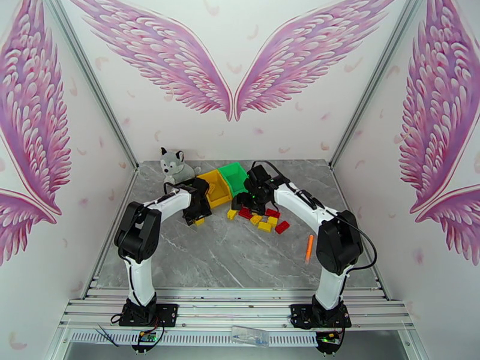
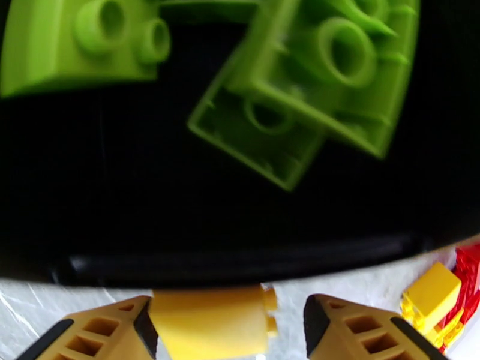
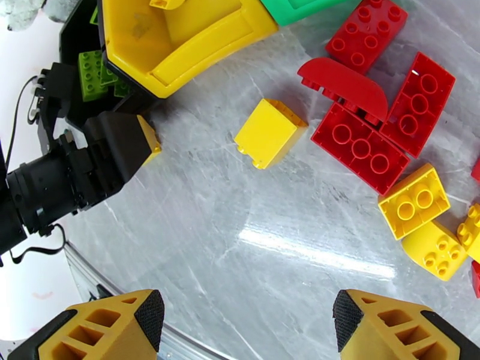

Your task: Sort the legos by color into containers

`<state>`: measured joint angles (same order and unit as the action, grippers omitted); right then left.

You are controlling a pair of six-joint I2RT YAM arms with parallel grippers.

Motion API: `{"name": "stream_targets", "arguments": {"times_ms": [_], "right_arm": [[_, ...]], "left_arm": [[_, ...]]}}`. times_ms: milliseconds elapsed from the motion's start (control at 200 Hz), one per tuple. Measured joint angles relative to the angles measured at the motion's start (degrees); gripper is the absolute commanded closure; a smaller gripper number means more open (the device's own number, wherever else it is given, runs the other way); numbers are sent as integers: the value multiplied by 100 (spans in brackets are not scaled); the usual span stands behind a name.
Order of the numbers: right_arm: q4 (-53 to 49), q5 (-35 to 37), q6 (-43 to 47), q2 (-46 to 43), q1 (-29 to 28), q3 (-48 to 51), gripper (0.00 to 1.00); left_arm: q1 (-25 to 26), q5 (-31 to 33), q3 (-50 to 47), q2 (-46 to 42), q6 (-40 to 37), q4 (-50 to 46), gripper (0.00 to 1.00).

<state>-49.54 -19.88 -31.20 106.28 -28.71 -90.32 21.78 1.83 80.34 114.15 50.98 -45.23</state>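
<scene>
Left gripper [image 2: 228, 316]: jaws parted at the bottom edge of the left wrist view, with a yellow brick [image 2: 204, 322] between them. The brick touches the finger at lower left and a gap shows on the other side (not clamped).
Right gripper [image 3: 249, 322]: jaws wide apart, nothing between them, above bare table [image 3: 240, 247].
Black bin [image 2: 180, 235]: just above the left gripper in frame, with light green bricks [image 2: 312, 67] inside.
Yellow bin [image 3: 180, 49]: upper left of the right wrist view, beside the green bin [image 3: 294, 7] at the top edge.
Loose legos [image 1: 264, 221]: red bricks [image 3: 360, 145] and yellow ones at right of the right wrist view, one yellow block [image 3: 270, 132] apart at centre.
</scene>
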Motion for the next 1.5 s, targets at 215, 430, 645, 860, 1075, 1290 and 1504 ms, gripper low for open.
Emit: {"name": "stream_targets", "arguments": {"times_ms": [215,430,645,860,1075,1290,1504], "right_arm": [[-13,-31,90,138,0,-433,20],[-39,-90,149,216,0,-590,20],[-114,-127,234,361,0,-667,22],[-168,-15,232,369,0,-662,23],[-173,350,225,299,0,-420,23],[-197,616,166,111,0,-199,23],[-212,715,109,79,0,-195,19]], "left_arm": [[-61,39,0,133,-26,57,47],[33,129,-55,107,-68,116,59],[310,-2,-544,-293,-4,396,61],[459,-472,-570,-669,-94,719,63],[352,-671,485,-588,-389,522,63],[107,-715,1945,33,-673,356,57],[-166,-791,2914,841,-887,9,30]]}}
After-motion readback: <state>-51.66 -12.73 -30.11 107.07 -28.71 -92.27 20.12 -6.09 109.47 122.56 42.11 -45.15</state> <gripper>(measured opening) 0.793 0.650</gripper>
